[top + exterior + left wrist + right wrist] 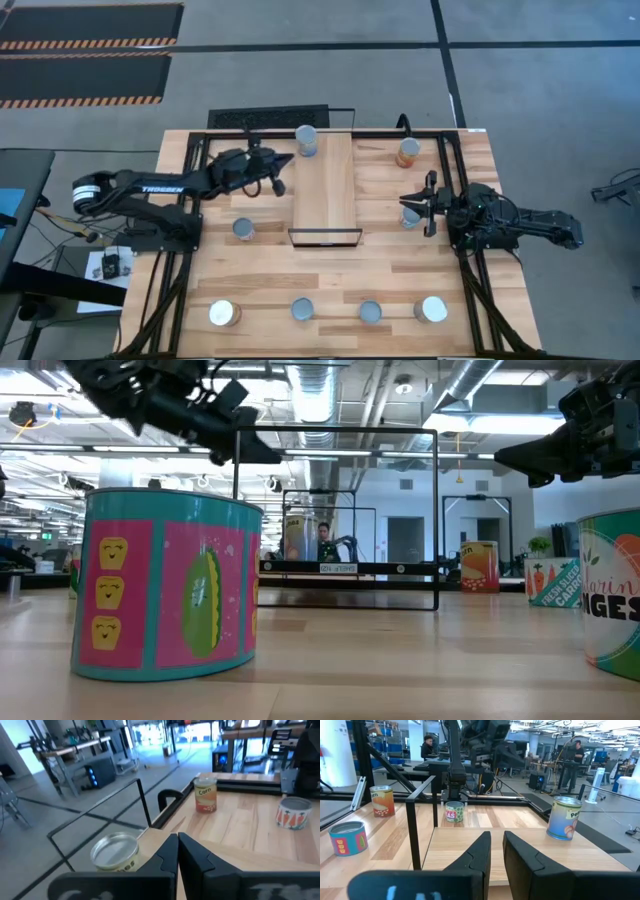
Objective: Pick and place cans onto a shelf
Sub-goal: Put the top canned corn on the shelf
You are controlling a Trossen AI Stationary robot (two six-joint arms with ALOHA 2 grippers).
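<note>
Shelf: the pale plank shelf point(325, 190) lies lengthwise at the table's centre, black frame edge at its near end; a silver-topped can rests on its far end.
Left gripper: the left gripper point(281, 162) is raised over the table just left of the shelf's far end, pointing at the silver-topped can point(306, 139).
Left fingers: pressed nearly together with a thin slit between them, holding nothing; in the left wrist view the silver-topped can point(115, 851) stands just beside the fingertips, untouched.
Right gripper: the right gripper point(407, 199) is raised to the right of the shelf, aimed at its long side, directly above a can point(411, 216).
Right fingers: close together with a narrow gap, holding nothing.
Corn can: the orange-labelled corn can point(407, 152) stands near the far right corner, apart from both grippers.
Other cans: one can point(243, 229) left of the shelf; four in a near row point(225, 313), point(303, 309), point(370, 312), point(431, 309).
</note>
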